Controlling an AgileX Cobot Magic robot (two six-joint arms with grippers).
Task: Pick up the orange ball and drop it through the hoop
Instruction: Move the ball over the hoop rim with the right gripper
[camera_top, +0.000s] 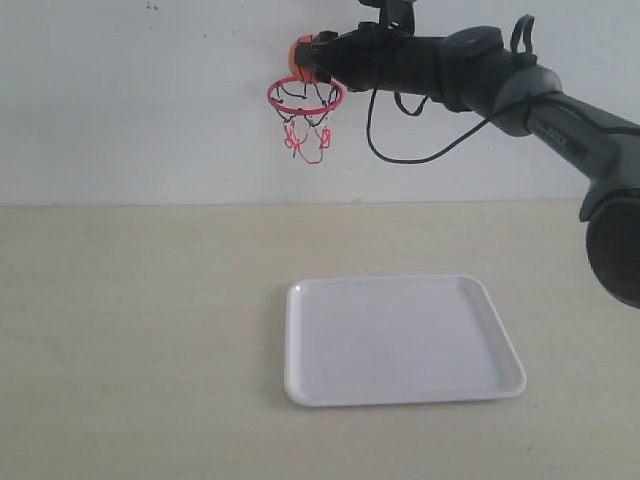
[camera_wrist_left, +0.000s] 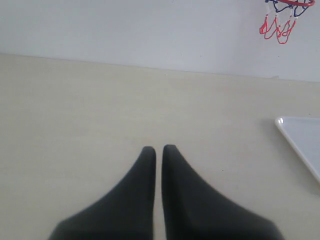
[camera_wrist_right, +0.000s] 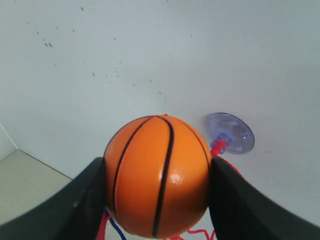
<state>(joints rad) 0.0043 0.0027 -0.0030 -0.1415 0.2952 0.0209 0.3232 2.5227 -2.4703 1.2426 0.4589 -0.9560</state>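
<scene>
The orange ball is held across its widest girth by the right gripper, just above the hoop on the wall beyond the worktop's far edge. It is judged light, glossy and probably slightly soft. The left gripper is closed and empty.

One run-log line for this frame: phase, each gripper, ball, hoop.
phase: pre-release | right gripper: shut on orange ball, above hoop | left gripper: shut, empty, over table
</scene>
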